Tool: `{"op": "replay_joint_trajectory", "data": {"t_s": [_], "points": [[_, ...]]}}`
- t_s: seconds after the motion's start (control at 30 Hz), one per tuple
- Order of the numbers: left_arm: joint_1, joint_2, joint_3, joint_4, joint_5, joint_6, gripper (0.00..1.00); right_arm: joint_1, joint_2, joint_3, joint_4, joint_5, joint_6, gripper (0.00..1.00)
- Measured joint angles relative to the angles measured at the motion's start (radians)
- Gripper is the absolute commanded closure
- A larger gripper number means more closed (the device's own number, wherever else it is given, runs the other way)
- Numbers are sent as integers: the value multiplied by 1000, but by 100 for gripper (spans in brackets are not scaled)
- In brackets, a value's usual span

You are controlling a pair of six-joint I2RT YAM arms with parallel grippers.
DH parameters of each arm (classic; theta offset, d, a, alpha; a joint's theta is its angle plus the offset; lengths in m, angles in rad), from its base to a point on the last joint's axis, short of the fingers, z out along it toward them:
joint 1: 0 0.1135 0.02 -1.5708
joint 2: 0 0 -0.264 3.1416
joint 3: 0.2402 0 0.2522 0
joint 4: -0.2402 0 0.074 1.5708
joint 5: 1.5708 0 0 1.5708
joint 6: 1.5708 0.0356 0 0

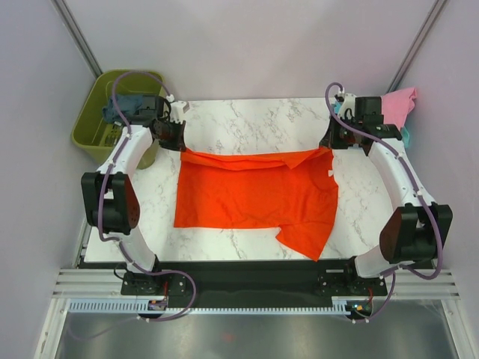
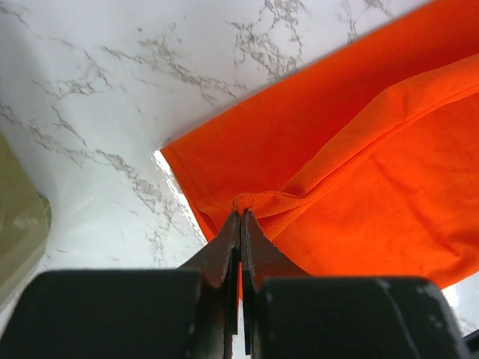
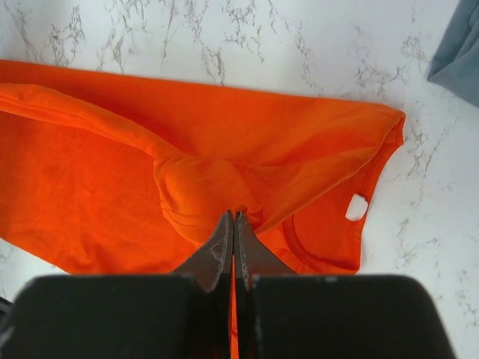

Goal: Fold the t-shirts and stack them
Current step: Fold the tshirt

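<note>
OK, nearest me first: the orange shirt (image 1: 247,198) lies spread on the counter (image 1: 247,116) w/ one sleeve (image 1: 305,241) poking toward the near edge, unfolded, and the body mostly flat. The neck tag (image 1: 329,173) shows on the right side, so collar's to the right, hem to the left. Moving up to the far edge, a narrow strip looks turned over on itself there, and that's where both arms are working. Left pincer (image 1: 178,144) is at the far-left corner; wrist cam shows its fingers pressed together w/ a bunched bit of orange hem nipped btwn them (image 2: 239,217). Right pincer (image 1: 331,144) is at the far-right corner by the collar, also clamped tight on a pinch of orange fabric (image 3: 233,217), tag (image 3: 358,206) just beside it. So I'd call this the very start: first fold of the first shirt, both far corners gripped, the far side already brought over onto the body. Beyond that, a pink shirt (image 1: 400,106) sits crumpled off the far-right corner w/ a sliver of teal under it, and a blue shirt (image 1: 120,106) is heaped in the basket (image 1: 88,133) at far left. None of those folded and no stack begun, so nearly the whole job's left, imo.
</note>
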Motion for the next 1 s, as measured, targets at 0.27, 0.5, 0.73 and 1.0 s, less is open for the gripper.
{"op": "replay_joint_trajectory", "data": {"t_s": [0.27, 0.5, 0.73, 1.0], "points": [[0, -44, -95, -2, 0, 1, 98, 0, -104, -110, -18, -12, 4, 100], [0, -52, -130, 1, -1, 2, 98, 0, -140, -228, -15, -30, 7, 100], [2, -16, -132, -12, -17, -9, 68, 0, -137, -253, -20, -52, 11, 36], [21, -22, -126, -57, -37, -21, 61, 0, -108, -176, -8, -57, -2, 34]]}}
